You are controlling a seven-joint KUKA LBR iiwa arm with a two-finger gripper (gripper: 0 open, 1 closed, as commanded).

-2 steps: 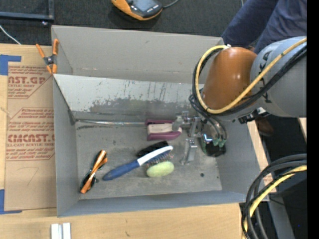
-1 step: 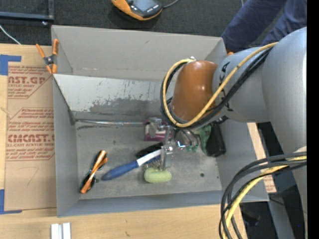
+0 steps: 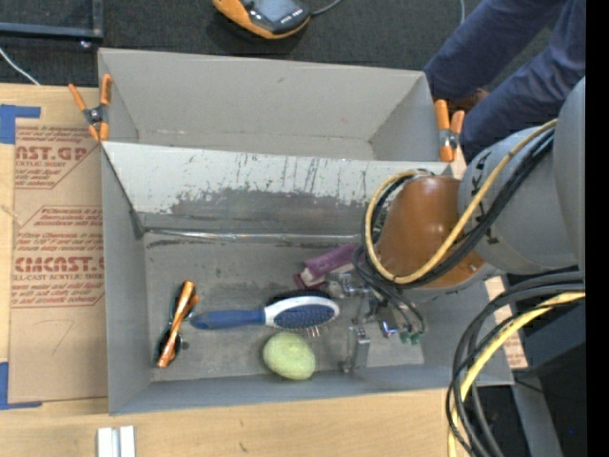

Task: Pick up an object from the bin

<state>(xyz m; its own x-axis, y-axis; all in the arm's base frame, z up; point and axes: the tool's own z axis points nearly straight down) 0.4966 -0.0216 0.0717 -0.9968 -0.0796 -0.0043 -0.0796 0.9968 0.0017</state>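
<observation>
Claw hangs low by the bin's right end; spread or pinched, I cannot tell. Just left lies a blue-and-white hairbrush, lengthwise across the floor, head toward the claw, handle pointing left.

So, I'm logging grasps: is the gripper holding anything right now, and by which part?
Nothing is seen held: the gripper is low in the bin, just right of the green ball and the brush, with neither in it.

A robotics lab: a bulky grey cable-wrapped robot arm at 3 o'clock over a grey sheet-metal bin, and an orange-and-black wired handheld controller on dark floor at 12 o'clock.
</observation>
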